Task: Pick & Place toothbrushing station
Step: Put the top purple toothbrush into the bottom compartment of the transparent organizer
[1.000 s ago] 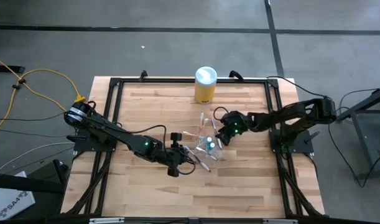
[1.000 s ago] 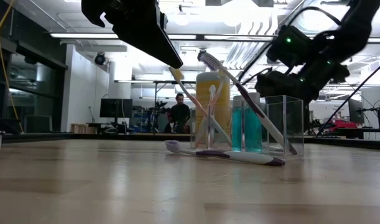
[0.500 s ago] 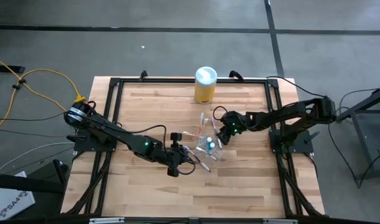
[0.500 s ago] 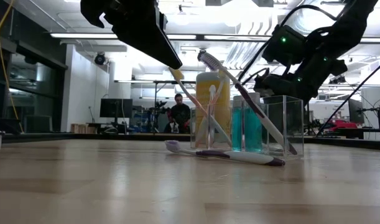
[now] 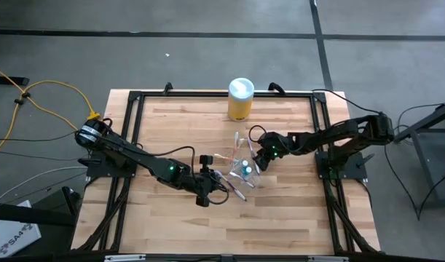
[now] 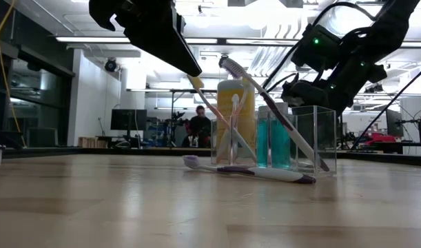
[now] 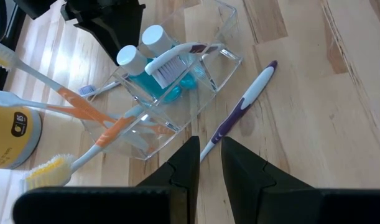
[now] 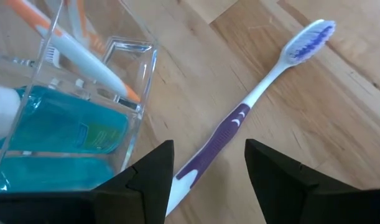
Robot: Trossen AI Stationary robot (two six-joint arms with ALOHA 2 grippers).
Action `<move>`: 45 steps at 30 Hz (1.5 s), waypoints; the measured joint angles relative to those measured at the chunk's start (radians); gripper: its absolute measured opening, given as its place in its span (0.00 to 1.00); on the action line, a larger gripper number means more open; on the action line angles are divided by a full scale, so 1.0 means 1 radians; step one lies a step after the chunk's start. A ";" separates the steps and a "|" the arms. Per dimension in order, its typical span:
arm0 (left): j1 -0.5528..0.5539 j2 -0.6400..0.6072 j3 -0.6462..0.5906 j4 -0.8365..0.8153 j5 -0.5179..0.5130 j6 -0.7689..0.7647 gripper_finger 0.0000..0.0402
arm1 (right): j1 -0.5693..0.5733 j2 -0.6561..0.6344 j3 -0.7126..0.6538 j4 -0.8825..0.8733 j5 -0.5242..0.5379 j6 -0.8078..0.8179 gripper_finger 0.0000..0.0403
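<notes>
A: Where is the set found?

B: Mid-table. A clear cup (image 7: 171, 93) is stood there with blue tubes (image 7: 162, 53) and orange toothbrushes (image 7: 84, 109) inside, one white brush leaned across its rim. A purple toothbrush (image 8: 239, 121) is left flat on the table (image 5: 178, 124), just beside the cup. The yellow canister (image 5: 239, 100) is kept apart, toward the far edge.

A: And the grippers?

B: The left gripper (image 7: 205, 149) is held above the purple toothbrush's head end, its fingers narrowed to a slim gap — nothing is seen gripped between them. The right gripper (image 8: 205, 165) is about half open over the cup's corner and a second purple toothbrush's handle, and nothing is held there either.

A: What could be spoiled from here?

B: Several things, by judgement. Both grippers are crowded around the cup, each near its own thin toothbrush, so a collision could be caused if both are lowered together. Each handle is lying flat and slim — it could be pushed aside or rolled by a finger rather than pinched, and a narrow gap leaves little margin. The cup is light and loaded with leaning brushes; if its wall is clipped by the right fingers, it could be tipped and its contents scattered.
</notes>
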 joint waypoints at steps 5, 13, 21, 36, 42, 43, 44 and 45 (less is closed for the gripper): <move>0.000 0.000 0.000 0.000 0.000 -0.001 0.15 | 0.000 0.000 0.000 0.013 0.000 0.001 0.47; 0.000 0.000 0.000 0.000 0.000 -0.005 0.15 | 0.000 0.000 0.000 0.022 0.021 0.001 0.47; 0.000 0.000 0.000 0.000 0.001 -0.005 0.15 | 0.002 0.008 0.000 0.025 0.023 0.006 0.47; 0.000 0.000 -0.001 -0.019 0.002 -0.017 0.15 | 0.015 0.148 0.105 -0.034 0.019 0.001 0.47; 0.000 0.000 -0.001 -0.023 0.002 -0.018 0.15 | 0.011 0.148 0.109 -0.086 0.054 0.054 0.47; 0.000 0.000 -0.001 -0.023 0.002 -0.018 0.15 | 0.011 0.148 0.109 -0.094 0.055 0.058 0.46; 0.000 0.000 -0.001 -0.023 0.002 -0.019 0.15 | 0.011 0.148 0.109 -0.100 0.056 0.059 0.45; 0.000 0.000 -0.001 -0.023 0.002 -0.020 0.15 | 0.011 0.148 0.109 -0.104 0.056 0.060 0.43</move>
